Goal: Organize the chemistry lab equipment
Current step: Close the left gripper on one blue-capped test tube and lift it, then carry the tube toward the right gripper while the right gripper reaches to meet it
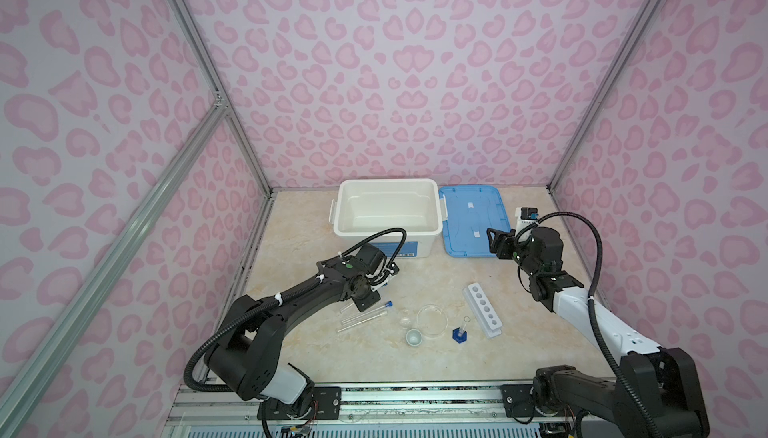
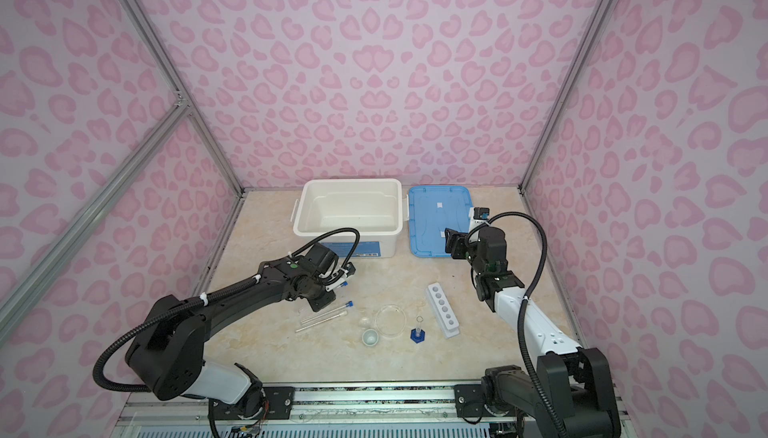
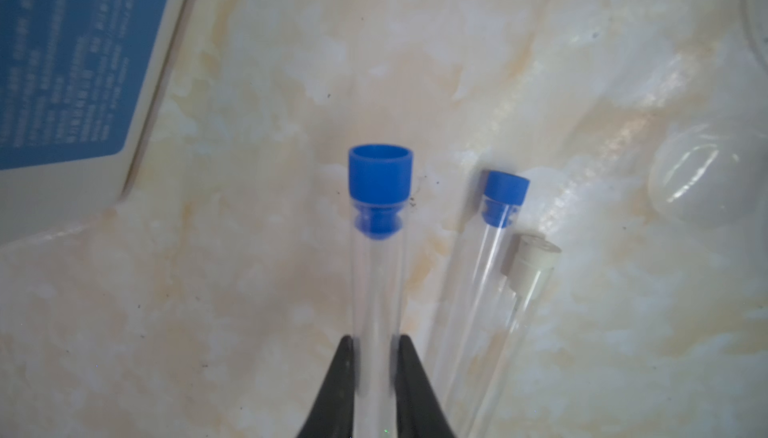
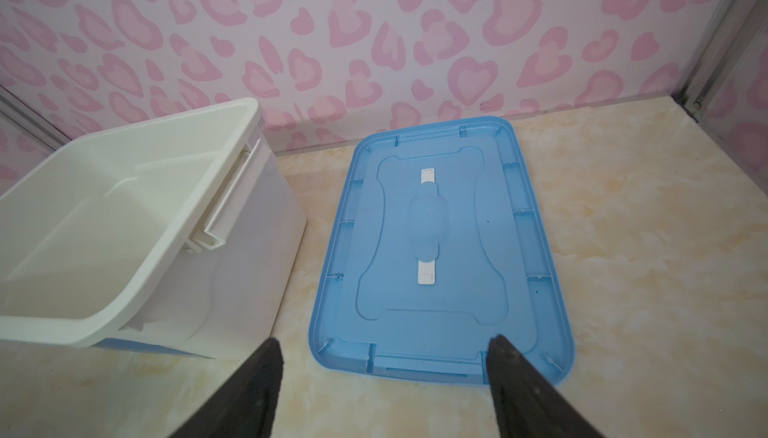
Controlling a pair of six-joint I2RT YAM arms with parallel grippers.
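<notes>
One blue-capped test tube (image 3: 376, 282) sits clamped in the left pincer (image 3: 376, 340)

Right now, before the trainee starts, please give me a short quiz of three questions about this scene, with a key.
1. True or false: the left gripper is shut on a blue-capped test tube.
2. How many holes of the white rack hold a tube?
3. The blue lid lies: A) on the white bin; B) on the table beside the bin; C) inside the bin.
Key: 1 true; 2 zero; 3 B.
</notes>
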